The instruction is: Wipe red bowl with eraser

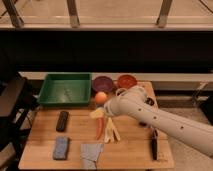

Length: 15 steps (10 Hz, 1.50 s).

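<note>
The red bowl [127,80] stands at the back of the wooden table, right of the purple bowl [103,83]. The eraser [62,120], a flat black block, lies on the left part of the table, in front of the green tray [65,89]. My white arm reaches in from the lower right across the table's middle. My gripper [104,111] is at its left end, just below the orange ball [101,97], well right of the eraser and in front-left of the red bowl. It holds nothing that I can make out.
A blue sponge [61,147] and a grey cloth [91,152] lie at the front left. A carrot [100,129] and pale yellow pieces [112,131] lie mid-table. A black-handled tool [154,145] lies at the front right. My arm hides the spot where the clear cup stood.
</note>
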### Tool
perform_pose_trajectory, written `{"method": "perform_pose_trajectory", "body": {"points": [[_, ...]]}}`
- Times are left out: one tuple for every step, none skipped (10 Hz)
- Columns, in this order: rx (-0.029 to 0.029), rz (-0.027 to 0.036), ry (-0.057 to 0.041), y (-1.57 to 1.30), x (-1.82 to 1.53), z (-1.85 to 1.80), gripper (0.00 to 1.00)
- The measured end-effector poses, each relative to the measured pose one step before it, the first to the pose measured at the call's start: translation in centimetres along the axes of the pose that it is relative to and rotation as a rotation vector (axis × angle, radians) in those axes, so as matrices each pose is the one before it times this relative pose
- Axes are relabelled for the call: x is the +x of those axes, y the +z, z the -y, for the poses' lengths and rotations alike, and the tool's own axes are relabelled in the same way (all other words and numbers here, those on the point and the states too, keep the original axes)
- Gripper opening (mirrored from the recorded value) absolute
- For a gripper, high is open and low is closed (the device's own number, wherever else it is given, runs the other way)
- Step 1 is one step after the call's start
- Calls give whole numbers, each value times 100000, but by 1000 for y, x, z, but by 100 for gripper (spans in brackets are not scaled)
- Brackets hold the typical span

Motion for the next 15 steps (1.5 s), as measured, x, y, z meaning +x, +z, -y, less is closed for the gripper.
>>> {"method": "perform_pose_trajectory", "body": {"points": [[-1922, -534, -1302, 593, -547, -1524, 80], [-262, -171, -61, 96, -72, -215, 80], [110, 45, 220, -62, 24, 115, 80], [-150, -93, -294, 73, -45, -159, 80], [-12, 9, 62, 2, 4, 19, 80], [132, 76, 256, -56, 54, 141, 80], [391, 42, -255, -11, 34, -55, 80], [431, 524, -768, 25, -116, -122, 80], [214, 3033, -2241, 255, -369, -374, 80], [-251, 2638, -1927, 671, -565, -546, 80], [-594, 1853, -1592, 782, -555, -763, 80], [-797, 2135, -1770, 1038, -718, -983, 80], [-756, 3221, -2159, 1488, -1153, -1042, 80], [-661, 1365, -1024, 711, -594, -367, 80], [-838, 1231, -858, 726, -600, -283, 80]]}}
